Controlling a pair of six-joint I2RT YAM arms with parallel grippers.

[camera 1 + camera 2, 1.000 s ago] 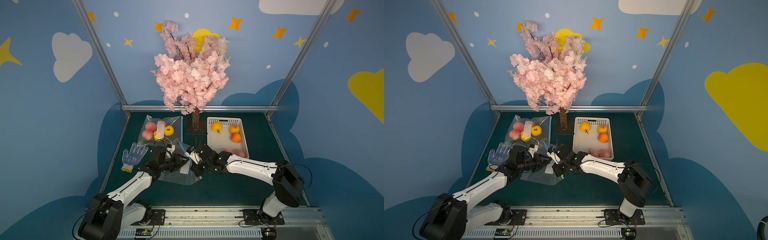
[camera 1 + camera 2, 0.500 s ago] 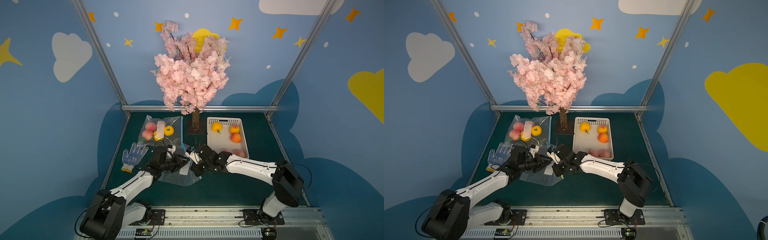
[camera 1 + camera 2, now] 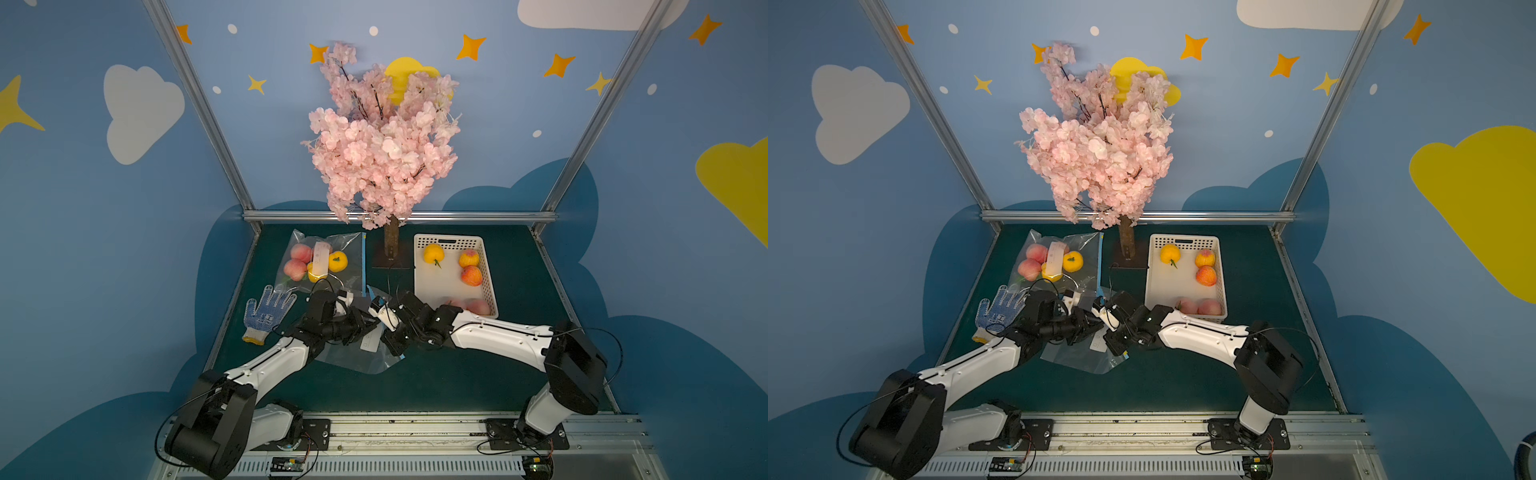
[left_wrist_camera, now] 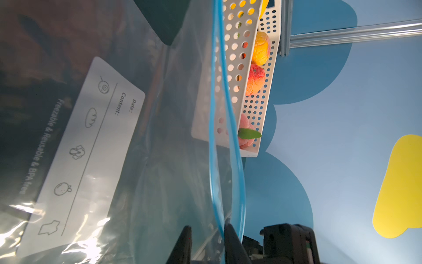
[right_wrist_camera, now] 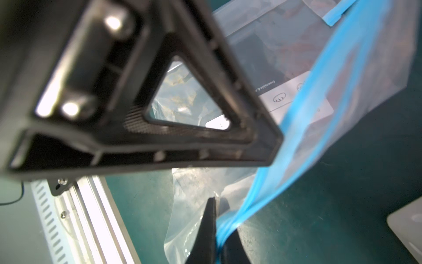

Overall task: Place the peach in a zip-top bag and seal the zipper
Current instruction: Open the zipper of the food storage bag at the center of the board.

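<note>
Peaches (image 3: 471,275) lie in the white basket (image 3: 449,240); the zip-top bag (image 3: 361,358) near it is empty. The right gripper (image 5: 217,205) pinches its blue zipper (image 5: 296,123); the left gripper (image 4: 209,230) holds its jaws apart around one lip.

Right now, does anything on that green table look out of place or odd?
Only the blue-dotted work glove: it lies flat on the table near the filled fruit bag, and belongs with neither fruit nor bags. Nothing looks spilled or broken.
</note>
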